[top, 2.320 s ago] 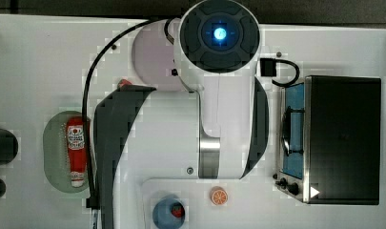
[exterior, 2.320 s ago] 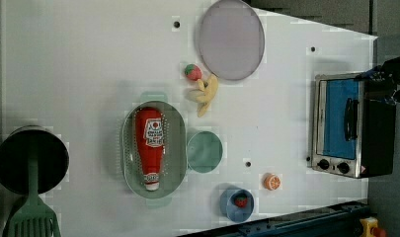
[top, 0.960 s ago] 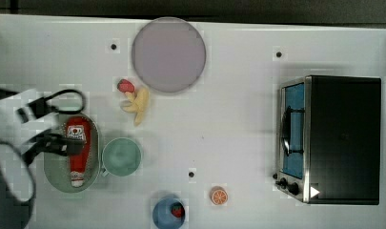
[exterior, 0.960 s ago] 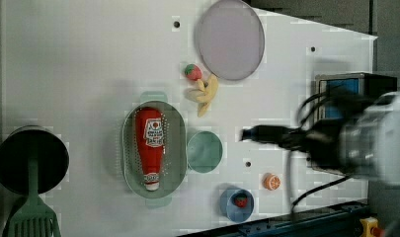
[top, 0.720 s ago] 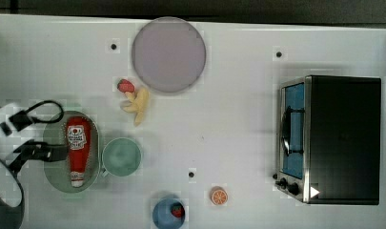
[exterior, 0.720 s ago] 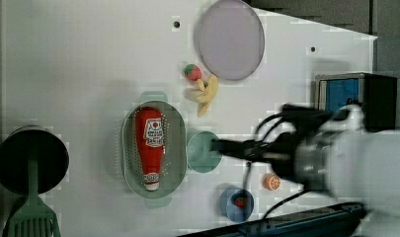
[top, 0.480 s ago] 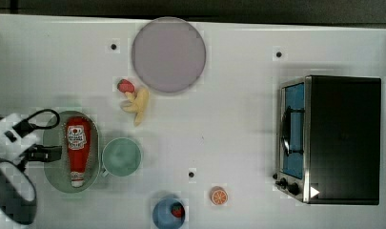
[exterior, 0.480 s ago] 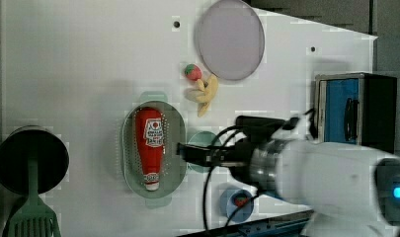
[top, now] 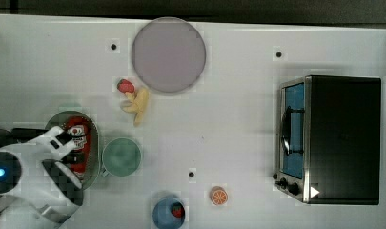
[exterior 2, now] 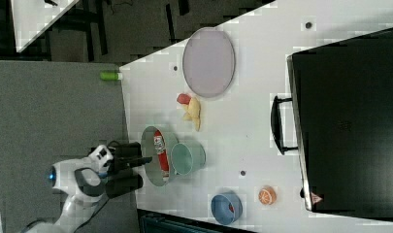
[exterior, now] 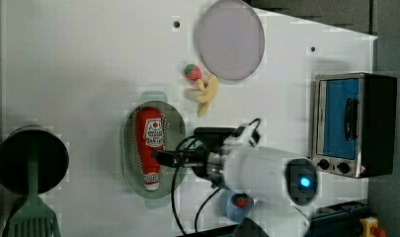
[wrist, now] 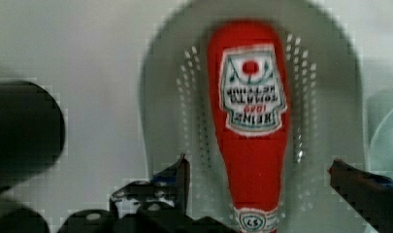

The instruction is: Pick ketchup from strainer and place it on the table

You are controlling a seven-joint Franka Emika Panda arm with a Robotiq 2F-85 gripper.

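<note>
The ketchup [wrist: 250, 121], a red bottle with a white label, lies lengthwise in the pale green strainer [wrist: 184, 97] on the white table [top: 238, 119]. My gripper [wrist: 257, 165] is open and hovers above the strainer. Its two dark fingers [wrist: 177, 174] straddle the bottle's cap end without touching it. In the left view the gripper [exterior: 160, 155] reaches over the strainer [exterior: 133, 173] from the left view's right, beside the ketchup [exterior: 150, 138]. In the top view my white wrist covers part of the ketchup [top: 80, 131] and the strainer [top: 94, 148].
A round green cup [top: 121, 156] touches the strainer's side. A strawberry and banana [top: 138, 106], a lilac plate [top: 168, 54], a blue bowl [top: 167, 212], an orange slice [top: 218, 195] and a toaster oven [top: 338, 138] also sit on the table. A black pot [exterior: 29, 158] stands on the table.
The arm has swung across the table and come over the strainer, with the gripper staying open. The ketchup and strainer have not moved.
</note>
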